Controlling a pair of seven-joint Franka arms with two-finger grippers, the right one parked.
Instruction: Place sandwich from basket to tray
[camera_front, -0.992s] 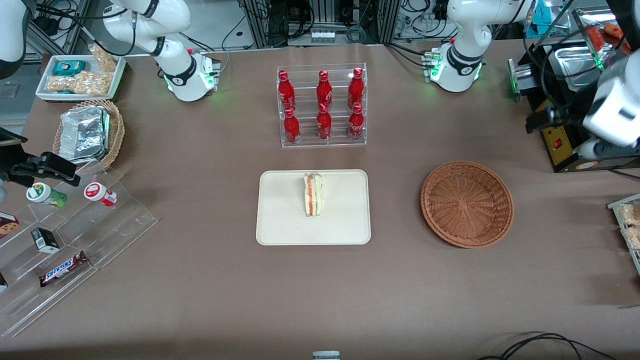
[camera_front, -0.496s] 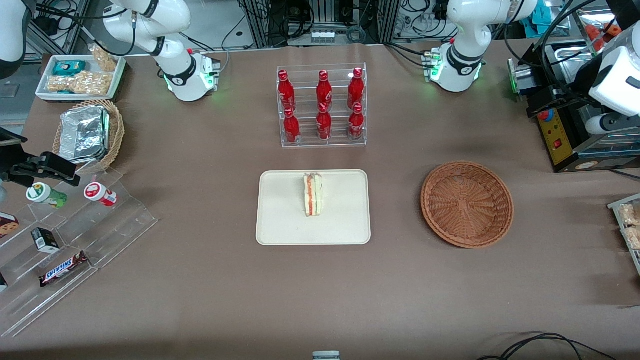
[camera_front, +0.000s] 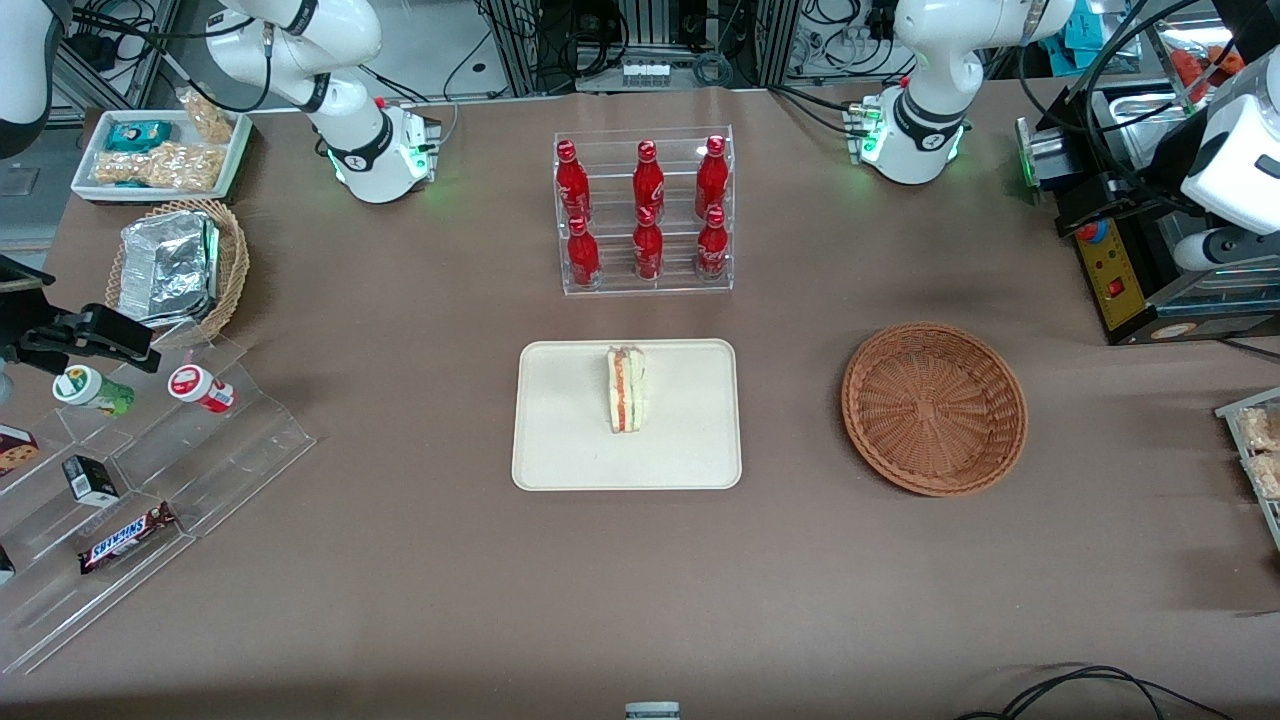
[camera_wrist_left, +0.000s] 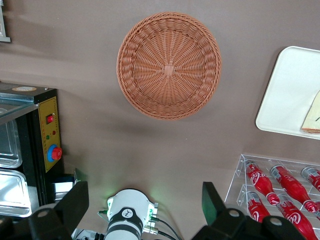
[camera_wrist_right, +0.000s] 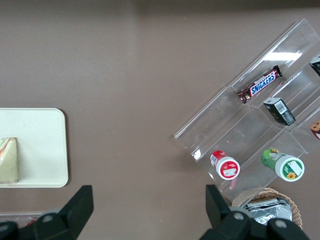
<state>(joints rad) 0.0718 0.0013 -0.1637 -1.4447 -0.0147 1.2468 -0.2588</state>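
Lying on the tray (camera_front: 560, 440): the sandwich (camera_front: 626, 389), on edge. Sitting bare, toward the working arm's end: the basket (camera_front: 934, 408). Hovering high above the table, gripper (camera_wrist_left: 145, 210) spread wide (holding nothing).

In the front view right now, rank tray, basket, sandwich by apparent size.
1. tray
2. basket, slightly smaller
3. sandwich, on the tray

The gripper is up near the control box, jaws open and empty.
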